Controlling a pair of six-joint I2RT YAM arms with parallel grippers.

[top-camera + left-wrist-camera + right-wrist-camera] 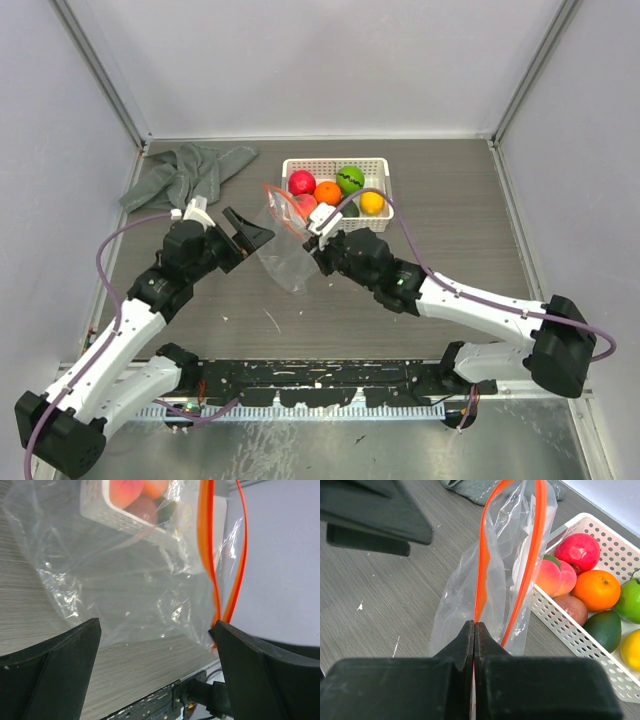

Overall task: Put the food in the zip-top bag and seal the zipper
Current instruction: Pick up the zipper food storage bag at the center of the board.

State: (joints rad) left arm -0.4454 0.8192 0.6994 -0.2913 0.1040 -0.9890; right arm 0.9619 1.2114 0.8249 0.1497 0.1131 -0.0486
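The clear zip-top bag (283, 250) hangs from my right gripper just left of the white basket, its mouth open and nothing inside. Its orange-red zipper (481, 565) runs in two separated strips. My right gripper (475, 625) is shut on one strip at the near end, seen from above (314, 248). My left gripper (252, 232) is open just left of the bag. In the left wrist view (156, 630) the bag (125, 575) lies ahead between the fingers, the strips (212, 570) by the right finger. The food, several toy fruits, lies in the basket: red (302, 182), orange (328, 192), green (350, 179).
The white lattice basket (385, 188) sits at the back centre, right behind the bag; it also shows in the right wrist view (580, 640). A grey cloth (190, 170) lies at the back left. Frame posts stand at both back corners.
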